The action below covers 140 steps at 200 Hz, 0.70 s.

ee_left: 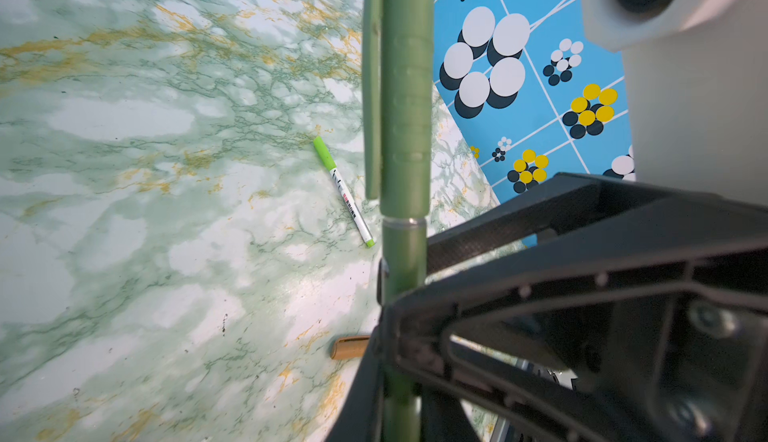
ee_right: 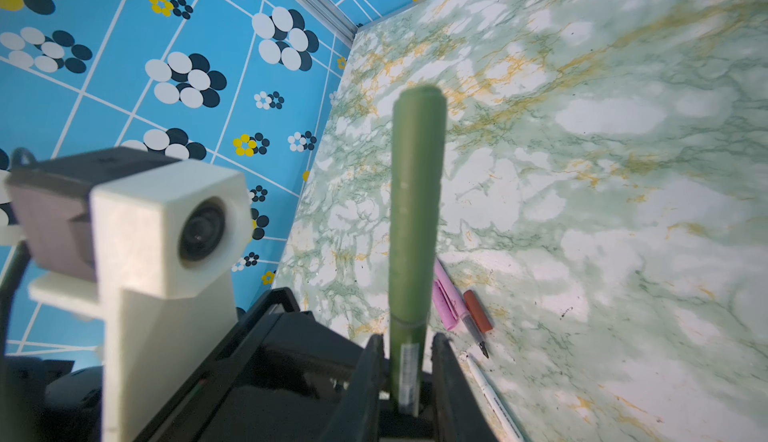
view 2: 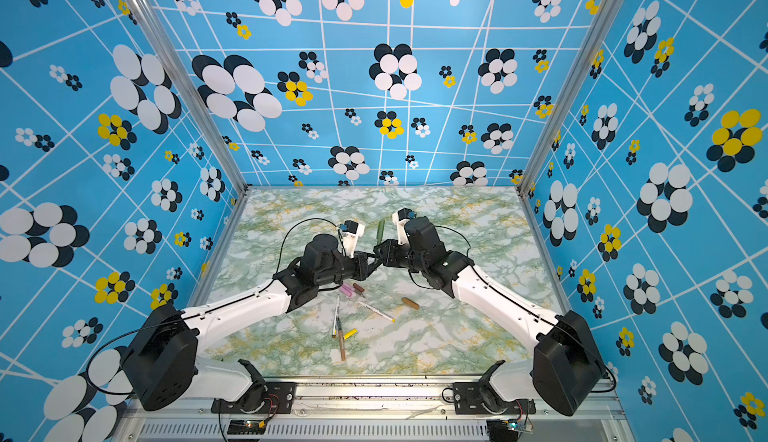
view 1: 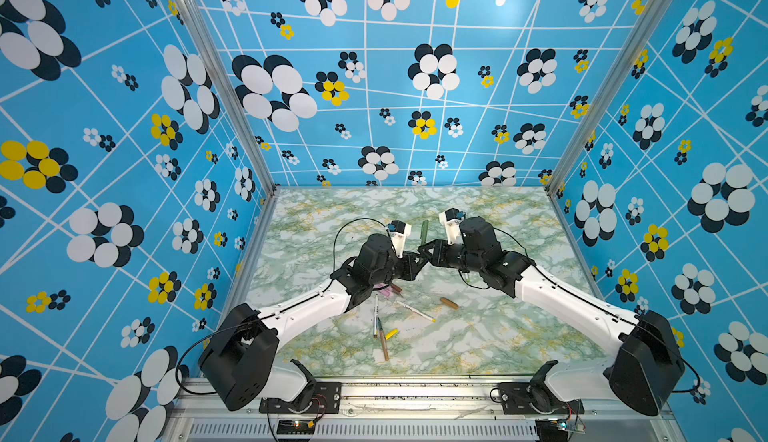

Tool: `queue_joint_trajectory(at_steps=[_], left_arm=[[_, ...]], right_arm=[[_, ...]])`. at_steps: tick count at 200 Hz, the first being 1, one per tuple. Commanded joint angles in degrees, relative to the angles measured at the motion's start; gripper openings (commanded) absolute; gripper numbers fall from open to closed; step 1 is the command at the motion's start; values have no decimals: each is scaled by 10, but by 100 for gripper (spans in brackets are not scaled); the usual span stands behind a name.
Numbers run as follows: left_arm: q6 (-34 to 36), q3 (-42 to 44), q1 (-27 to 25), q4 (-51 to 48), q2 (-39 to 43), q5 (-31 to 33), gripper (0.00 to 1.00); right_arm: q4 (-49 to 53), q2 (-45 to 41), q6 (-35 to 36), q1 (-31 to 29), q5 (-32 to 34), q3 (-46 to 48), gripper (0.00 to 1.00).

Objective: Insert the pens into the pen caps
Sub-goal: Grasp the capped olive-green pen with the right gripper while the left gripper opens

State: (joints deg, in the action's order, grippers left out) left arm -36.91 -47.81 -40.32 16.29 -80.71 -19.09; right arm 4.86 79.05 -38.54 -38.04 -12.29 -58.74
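the two arms meet over the middle of the table [view 1: 519, 336]. between them the green pen [ee_left: 404, 261] stands upright, clear of the surface, with the green cap [ee_left: 399, 86] on its upper end.

the left gripper [ee_left: 399, 415] is clamped on the barrel low down, i'd guess to act as a steady anchor. the right gripper [ee_right: 409, 348] comes in from the other side just under the cap's rim. its jaws sit narrow on either side of the barrel, but whether they press it i cannot tell.

cap and barrel meet with only a thin ring showing, so the cap looks home or nearly so. a second hold there would serve for a last push or a handover.

lying on the table are a pink cap [ee_right: 442, 307], a reddish cap [ee_right: 478, 311], a tan cap [ee_left: 349, 347], a yellow cap [view 1: 390, 334] and loose pens [view 1: 415, 311]. a lime pen [ee_left: 343, 190] lies there too, already capped.
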Motion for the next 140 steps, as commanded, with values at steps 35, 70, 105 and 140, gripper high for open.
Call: queue_joint_trajectory(at_steps=[35, 70, 105, 140], left_arm=[[0, -23, -6, 13, -3, -23, 0], [-2, -20, -7, 15, -3, -25, 0], [-1, -17, -7, 7, 3, -12, 16], [18, 8, -6, -9, 35, 18, 50]], right_arm=[[-2, 13, -5, 1, 19, 1, 16], [0, 9, -4, 1, 28, 1, 7], [34, 2, 5, 2, 60, -10, 6], [115, 10, 27, 10, 96, -45, 5]])
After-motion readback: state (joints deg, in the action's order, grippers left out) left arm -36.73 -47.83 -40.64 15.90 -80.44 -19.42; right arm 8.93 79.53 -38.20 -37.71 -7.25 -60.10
